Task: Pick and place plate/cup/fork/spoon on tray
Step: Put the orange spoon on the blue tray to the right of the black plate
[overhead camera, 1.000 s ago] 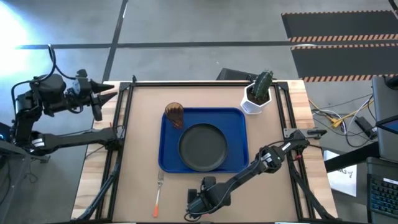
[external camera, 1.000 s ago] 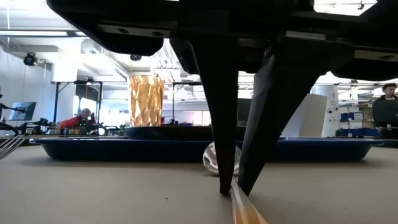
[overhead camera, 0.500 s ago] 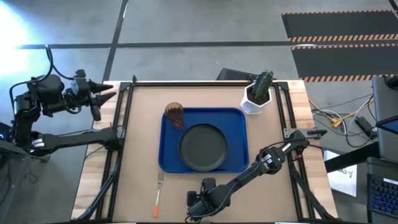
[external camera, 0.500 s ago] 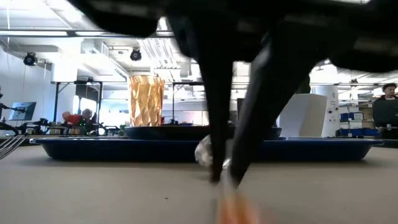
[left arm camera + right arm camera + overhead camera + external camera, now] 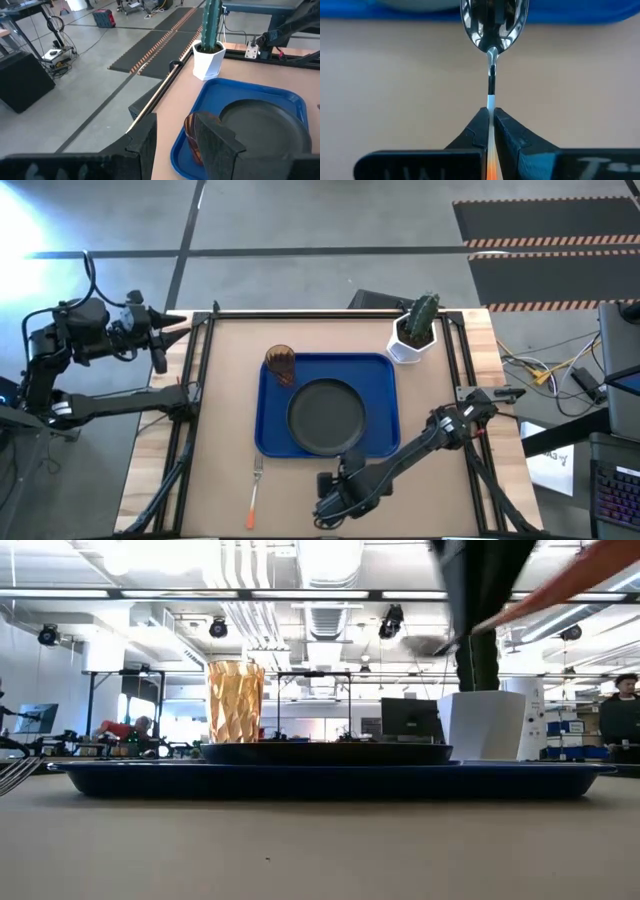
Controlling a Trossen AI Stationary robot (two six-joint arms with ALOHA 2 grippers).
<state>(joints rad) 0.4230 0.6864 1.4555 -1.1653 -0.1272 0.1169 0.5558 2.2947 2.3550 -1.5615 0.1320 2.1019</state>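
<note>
The right pincer (image 5: 490, 122), clamped on the spoon (image 5: 492, 22) by its orange handle, holds it above the tabletop (image 5: 230, 400) just near of the blue tray (image 5: 272, 435), bowl pointing toward the tray. The left pincer (image 5: 165, 335), fingers apart, waits far left.

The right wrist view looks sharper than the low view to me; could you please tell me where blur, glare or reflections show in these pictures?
Right wrist view: the spoon pinched in the right hand is sharp, its bowl mirroring the dark fingers, while the blue tray behind is soft. Low view: an orange streak at top right is blurred, and ceiling lights glare. High view: a bright patch washes out the top-left floor.
</note>
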